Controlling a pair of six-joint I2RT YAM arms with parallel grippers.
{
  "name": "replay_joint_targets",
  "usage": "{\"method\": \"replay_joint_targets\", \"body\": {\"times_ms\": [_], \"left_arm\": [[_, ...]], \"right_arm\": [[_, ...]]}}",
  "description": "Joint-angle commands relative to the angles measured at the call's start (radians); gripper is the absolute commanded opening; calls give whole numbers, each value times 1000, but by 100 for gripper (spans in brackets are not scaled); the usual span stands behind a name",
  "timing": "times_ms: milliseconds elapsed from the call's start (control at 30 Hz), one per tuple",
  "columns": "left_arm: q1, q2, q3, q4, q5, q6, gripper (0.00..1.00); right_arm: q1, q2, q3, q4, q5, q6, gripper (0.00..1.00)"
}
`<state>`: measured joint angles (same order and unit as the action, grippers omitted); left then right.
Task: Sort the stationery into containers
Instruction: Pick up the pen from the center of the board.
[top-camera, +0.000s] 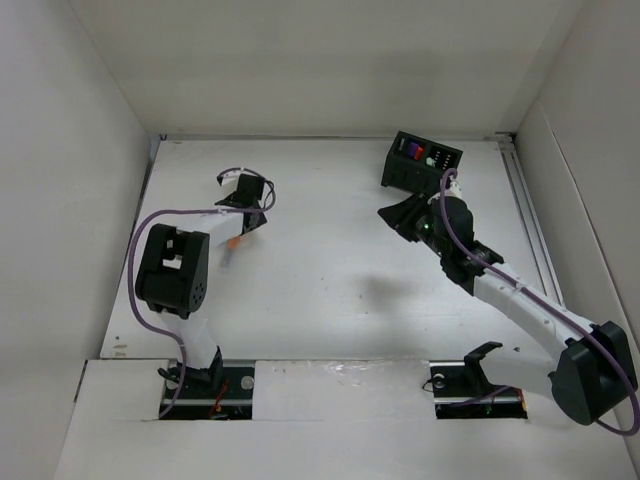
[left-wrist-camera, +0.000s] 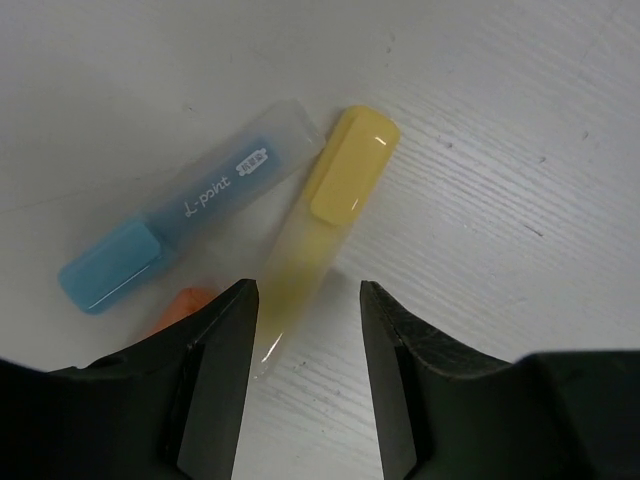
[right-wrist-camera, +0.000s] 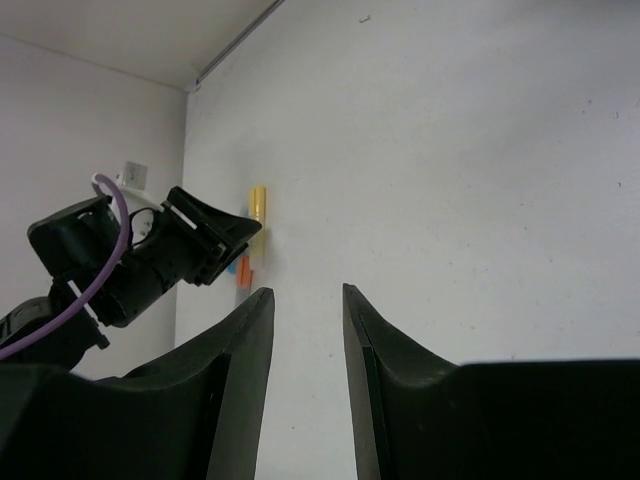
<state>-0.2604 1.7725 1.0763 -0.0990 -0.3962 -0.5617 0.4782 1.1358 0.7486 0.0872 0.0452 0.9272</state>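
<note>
Three highlighters lie together at the left of the table: a yellow one (left-wrist-camera: 338, 195), a light-blue one (left-wrist-camera: 185, 222) and an orange one (left-wrist-camera: 183, 304) mostly hidden behind my left finger. From above only an orange bit (top-camera: 232, 243) shows. My left gripper (left-wrist-camera: 308, 300) (top-camera: 243, 228) is open, low over the table, its jaws standing either side of the yellow highlighter's near end. The black box (top-camera: 402, 173) stands at the back right with purple and other pens (top-camera: 412, 150) inside. My right gripper (right-wrist-camera: 308, 295) (top-camera: 386, 213) is open and empty, just in front of the box.
White walls enclose the table on the left, back and right. In the right wrist view, the left gripper (right-wrist-camera: 190, 245) shows far across the table with the yellow highlighter (right-wrist-camera: 257, 205) beside it. A purple cable (top-camera: 180, 212) runs along the left arm.
</note>
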Motion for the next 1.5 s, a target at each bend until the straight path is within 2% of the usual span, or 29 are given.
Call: {"method": "replay_joint_targets", "body": {"times_ms": [0,267,400,467,600,633,733,767,867,900,1000,1100,1133,1267,1467], "left_arm": [[-2,27,36,2,26,20,41],[-2,59,47,-8,17,20,38],[-2,68,47,7,59,20,27],[-11,68,19,45,94,20,16],[-51,25,-15,88,108,29,2],[-62,15,-32,99,118,42,0],[-108,-60,-97,163,137,42,0],[-108,-108,-117,214,161,42,0],[-142,-177,-197,292,264,42,0],[-157,-212,-211,336,320,42,0],[-212,-246,-248,393,370,51,0],[-331,-246,-239,403,370,81,0],[-332,-246,-239,403,370,82,0],[-457,-228,-228,452,370,94,0],[-517,-228,-237,528,433,94,0]], "right_arm": [[-7,-5,6,57,-25,-16,40],[-7,-15,6,57,-18,-25,41],[-7,-15,6,57,-8,-25,42],[-7,-15,6,57,-22,-25,42],[2,-15,6,57,2,-25,53],[2,-2,6,57,2,-25,59],[2,21,26,57,-44,-25,70],[2,21,26,57,-44,-36,77],[2,59,35,57,-64,-45,89],[2,59,35,57,-76,-45,91],[11,85,58,57,-148,-54,97],[22,125,67,75,-183,-76,100],[22,136,67,75,-183,-76,100],[31,189,89,75,-245,-85,100],[40,261,109,85,-255,-85,100]]}}
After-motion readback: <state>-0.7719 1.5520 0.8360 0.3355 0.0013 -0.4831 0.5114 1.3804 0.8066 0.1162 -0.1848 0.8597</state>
